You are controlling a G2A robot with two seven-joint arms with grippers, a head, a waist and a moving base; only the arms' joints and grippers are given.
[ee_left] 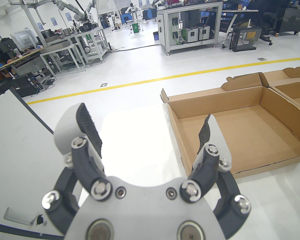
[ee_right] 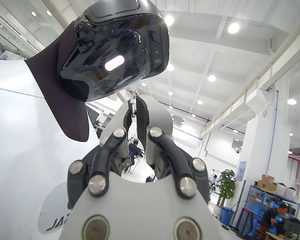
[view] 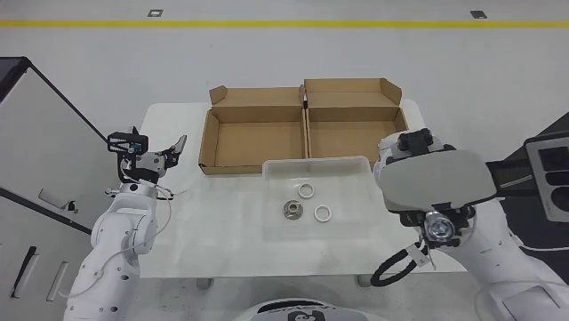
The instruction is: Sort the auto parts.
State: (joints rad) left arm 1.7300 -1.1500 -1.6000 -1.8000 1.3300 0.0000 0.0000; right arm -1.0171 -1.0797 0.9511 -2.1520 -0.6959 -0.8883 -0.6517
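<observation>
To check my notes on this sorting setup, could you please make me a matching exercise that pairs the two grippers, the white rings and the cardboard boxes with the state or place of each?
Things:
1. left gripper
2. right gripper
3. white rings
4. cardboard boxes

States or places:
A. lying in the clear tray
B. open, holding nothing
C. side by side beyond the tray, lids open
D. shut on a small silver part

Pairs: 1-B; 2-D; 3-A; 4-C.
</observation>
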